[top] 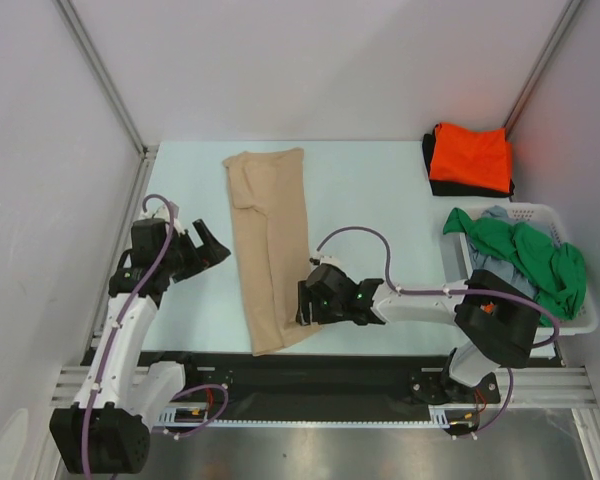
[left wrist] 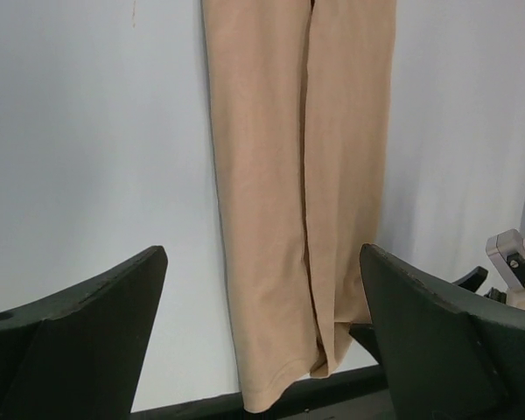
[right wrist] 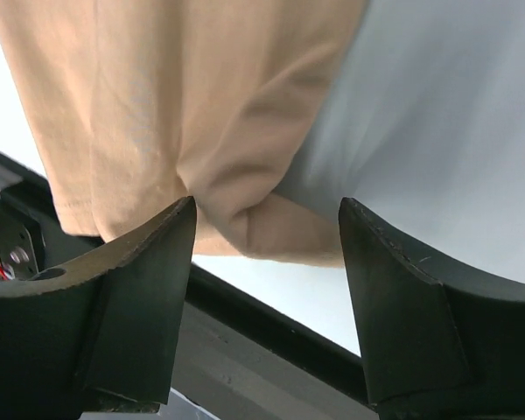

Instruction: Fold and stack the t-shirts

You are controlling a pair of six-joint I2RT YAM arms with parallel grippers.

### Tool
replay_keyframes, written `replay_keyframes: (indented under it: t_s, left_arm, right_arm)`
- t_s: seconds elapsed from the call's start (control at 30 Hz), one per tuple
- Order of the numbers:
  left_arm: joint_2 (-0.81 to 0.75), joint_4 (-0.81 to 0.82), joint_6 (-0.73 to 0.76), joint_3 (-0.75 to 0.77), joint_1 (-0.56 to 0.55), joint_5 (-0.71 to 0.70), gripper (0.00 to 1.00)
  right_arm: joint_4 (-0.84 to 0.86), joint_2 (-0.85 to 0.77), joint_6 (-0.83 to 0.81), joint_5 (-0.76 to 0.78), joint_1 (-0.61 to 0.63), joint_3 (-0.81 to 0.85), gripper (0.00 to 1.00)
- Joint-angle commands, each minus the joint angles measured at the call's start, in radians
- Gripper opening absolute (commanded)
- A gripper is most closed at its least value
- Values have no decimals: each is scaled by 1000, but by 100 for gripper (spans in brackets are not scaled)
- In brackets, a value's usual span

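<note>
The tan t-shirt [top: 270, 240] lies on the table, folded lengthwise into a long strip, its near end hanging slightly over the front edge. My right gripper [top: 302, 300] is open at the strip's near right corner; in the right wrist view [right wrist: 267, 201] the bunched tan corner [right wrist: 245, 210] sits between the spread fingertips. My left gripper [top: 212, 245] is open and empty, just left of the strip, facing it; the left wrist view shows the gripper [left wrist: 262, 249] and the strip [left wrist: 297, 175]. A folded orange shirt [top: 470, 158] lies on a black one [top: 435, 172] at the back right.
A white laundry basket [top: 580, 322] at the right edge holds a green shirt [top: 535, 260] and a grey-blue one [top: 495, 218]. The black front rail [top: 310, 365] runs along the table's near edge. Grey walls enclose the table.
</note>
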Motion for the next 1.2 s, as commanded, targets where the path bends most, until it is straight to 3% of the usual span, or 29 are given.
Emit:
replay_keyframes:
  t_s: [0.0, 0.07, 0.2, 0.37, 0.5, 0.57, 0.7, 0.93, 1.17]
  left_arm:
    - [-35, -15, 41, -26, -2, 22, 97]
    - [-43, -14, 41, -22, -2, 33, 97]
    - [-37, 8, 43, -43, -2, 32, 97]
    - [-24, 15, 49, -45, 0, 38, 97]
    - [-26, 6, 49, -40, -2, 38, 97]
    - [-33, -20, 31, -33, -2, 4, 96]
    - [-85, -93, -54, -39, -83, -42, 94]
    - [-147, -228, -255, -56, -367, -272, 94]
    - [-236, -287, -485, -143, -563, -439, 89]
  right_arm:
    - [116, 12, -4, -25, 53, -34, 70]
    - [126, 15, 29, -11, 80, -51, 68]
    - [127, 15, 91, 33, 154, -77, 48]
    - [60, -7, 161, 64, 222, -68, 45]
    - [-40, -59, 210, 79, 268, -42, 55]
    - [-124, -86, 233, 113, 283, -22, 69]
    - [-244, -167, 273, 186, 300, -31, 82]
    - [-131, -264, 217, 110, 150, -151, 83]
    - [-42, -196, 151, 43, 73, -160, 76]
